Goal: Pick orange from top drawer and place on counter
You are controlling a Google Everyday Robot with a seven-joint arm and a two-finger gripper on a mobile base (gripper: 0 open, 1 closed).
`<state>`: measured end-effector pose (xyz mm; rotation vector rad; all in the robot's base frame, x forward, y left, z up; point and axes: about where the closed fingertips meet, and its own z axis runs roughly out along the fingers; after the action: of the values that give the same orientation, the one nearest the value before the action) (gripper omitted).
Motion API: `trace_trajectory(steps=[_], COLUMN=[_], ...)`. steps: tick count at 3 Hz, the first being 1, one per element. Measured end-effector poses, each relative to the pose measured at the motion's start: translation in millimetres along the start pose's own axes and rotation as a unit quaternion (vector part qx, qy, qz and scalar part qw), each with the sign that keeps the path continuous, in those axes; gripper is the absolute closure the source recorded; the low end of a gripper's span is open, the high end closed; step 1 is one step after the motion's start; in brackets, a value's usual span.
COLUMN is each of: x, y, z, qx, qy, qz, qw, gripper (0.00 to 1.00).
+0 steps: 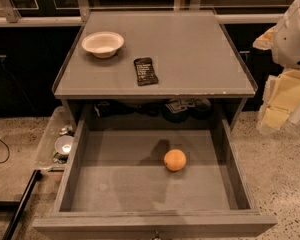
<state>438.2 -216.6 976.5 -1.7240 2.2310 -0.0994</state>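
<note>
orange sits in pulled-out top drawer | gripper far right beside counter, partly cut off, its grip impossible to tell

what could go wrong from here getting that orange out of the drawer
The orange is round and loose on the flat bottom of the top drawer; a glancing touch could roll it away. The gripper is off to the right, outside the drawer, so it might clip the right side wall coming in. On the counter, the white bowl and dark packet could get bumped.
</note>
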Motion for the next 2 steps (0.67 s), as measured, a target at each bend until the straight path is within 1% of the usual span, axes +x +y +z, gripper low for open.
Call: trace_trajectory(steps=[1,2], x=[0,0], y=[0,3], z=[0,12], qx=[0.0,-0.001], qy=[0.0,-0.002], qz=[0.0,-0.001], qw=[1.0,1.0], gripper=[0.0,0.0])
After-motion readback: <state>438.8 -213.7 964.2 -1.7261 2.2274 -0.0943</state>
